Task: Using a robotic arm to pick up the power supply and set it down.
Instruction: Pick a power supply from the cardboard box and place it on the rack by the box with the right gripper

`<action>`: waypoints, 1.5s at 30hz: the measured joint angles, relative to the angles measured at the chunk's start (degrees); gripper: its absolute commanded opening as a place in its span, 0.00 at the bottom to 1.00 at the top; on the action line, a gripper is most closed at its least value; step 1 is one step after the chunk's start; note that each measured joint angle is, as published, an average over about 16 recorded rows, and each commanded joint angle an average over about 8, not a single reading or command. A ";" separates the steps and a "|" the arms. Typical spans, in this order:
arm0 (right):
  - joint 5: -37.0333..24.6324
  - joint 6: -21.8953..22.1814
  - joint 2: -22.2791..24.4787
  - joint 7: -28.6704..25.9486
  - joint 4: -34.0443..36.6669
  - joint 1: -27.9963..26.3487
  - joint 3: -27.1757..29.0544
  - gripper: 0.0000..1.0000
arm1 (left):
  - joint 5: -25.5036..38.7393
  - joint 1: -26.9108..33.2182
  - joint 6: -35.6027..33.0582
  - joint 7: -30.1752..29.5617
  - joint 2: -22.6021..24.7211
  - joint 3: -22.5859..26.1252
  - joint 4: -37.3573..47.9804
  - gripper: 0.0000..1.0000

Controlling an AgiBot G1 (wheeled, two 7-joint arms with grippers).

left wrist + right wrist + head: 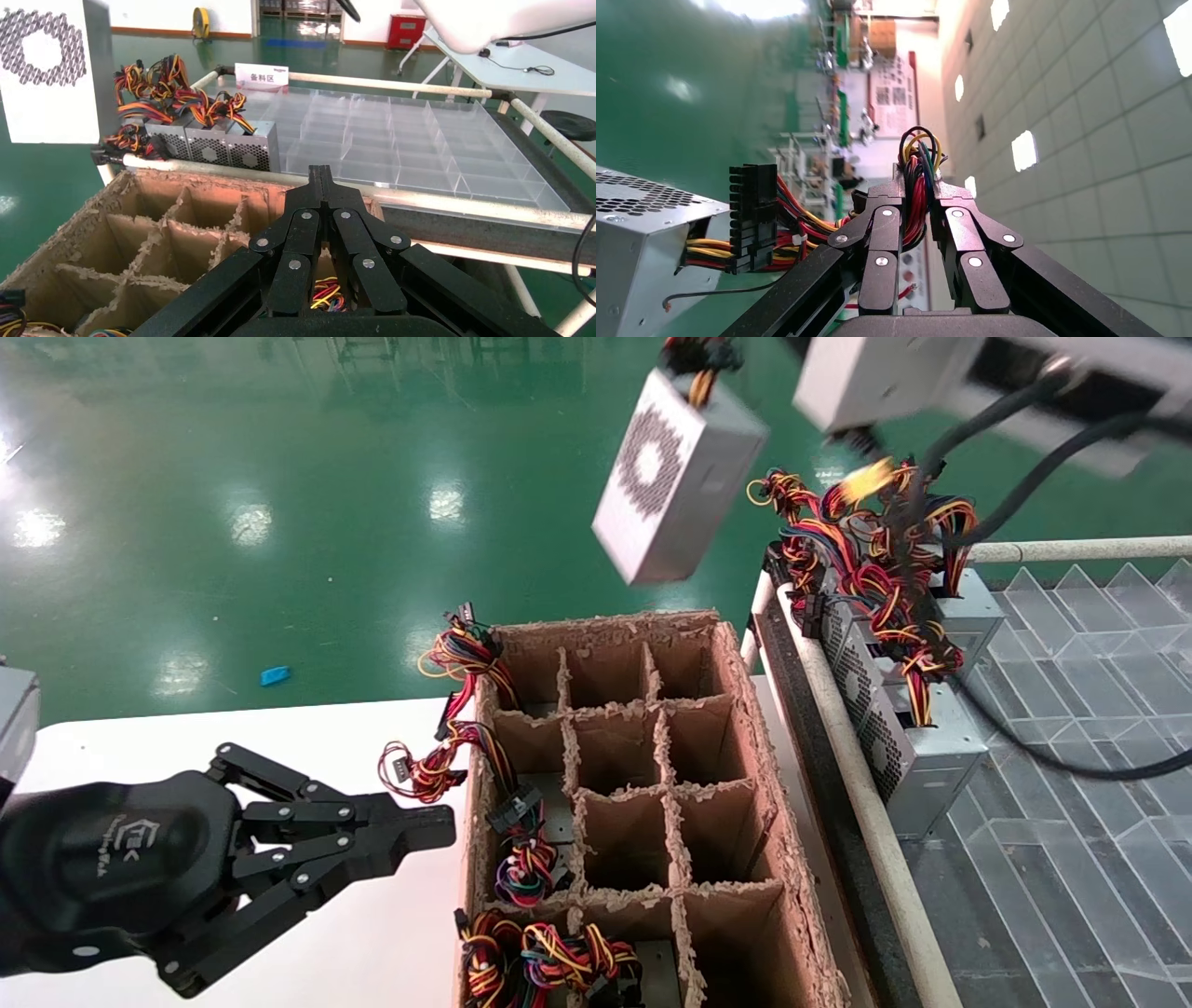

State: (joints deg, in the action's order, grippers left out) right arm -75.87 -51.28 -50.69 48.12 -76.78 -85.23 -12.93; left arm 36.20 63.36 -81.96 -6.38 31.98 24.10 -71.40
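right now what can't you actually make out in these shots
- Right gripper: cut off by the head view's top edge; only the right wrist view shows it shut on the power supply's wires.
- Power supply: motion-blurred in the head view, its wire end cut off at the top.
- Cardboard divider box: the bottoms of the far cells are hidden by their walls.
- Left gripper: hangs shut beside the box over the white table.

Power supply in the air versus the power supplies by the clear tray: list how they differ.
The lifted power supply hangs tilted above the cardboard divider box, held by its wire bundle in the right end effector. The racked power supplies rest on edge in a row, untouched. All are silver-grey with honeycomb vents.
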 measured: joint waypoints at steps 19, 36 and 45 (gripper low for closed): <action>0.18 0.22 14.35 1.21 -0.67 1.43 7.57 0.00 | 0.00 0.00 0.00 0.00 0.00 0.00 0.00 0.00; 2.19 -0.16 27.45 -1.87 -0.93 12.58 15.27 0.00 | 0.00 0.00 0.00 0.00 0.00 0.00 0.00 0.00; 4.50 0.09 30.52 -2.21 -0.94 23.25 21.05 0.00 | 0.00 0.00 0.00 0.00 0.00 0.00 0.00 0.00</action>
State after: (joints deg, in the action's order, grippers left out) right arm -71.37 -51.19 -20.18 45.91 -77.71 -61.98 8.12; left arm 36.20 63.36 -81.96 -6.38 31.97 24.10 -71.40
